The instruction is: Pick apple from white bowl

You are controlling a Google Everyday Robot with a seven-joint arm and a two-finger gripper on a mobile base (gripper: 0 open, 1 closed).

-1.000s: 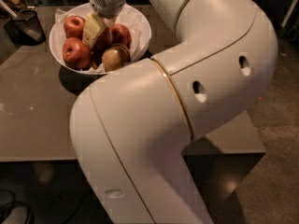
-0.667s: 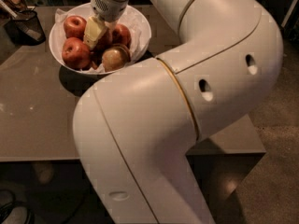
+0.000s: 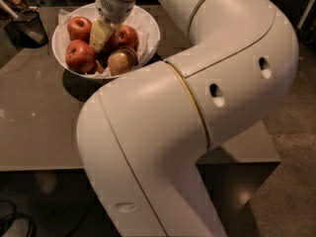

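Tool (image 3: 101,33) hangs low inside the wide glossy white bowl (image 3: 151,29) on the grey tabletop (image 3: 39,127), among round red apples (image 3: 80,56); its state, apart or clamped, cannot be told. Apples are judged firm, moderately heavy and slippery: grip across the widest girth. Neighbouring apples crowd access; a black mesh cup (image 3: 27,29) stands near the bowl.

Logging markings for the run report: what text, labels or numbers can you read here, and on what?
None readable: no word, label, number or sign shows on the white bowl, the apples, the black mesh cup, the table or the robot arm. The claw is down in the bowl among the apples.
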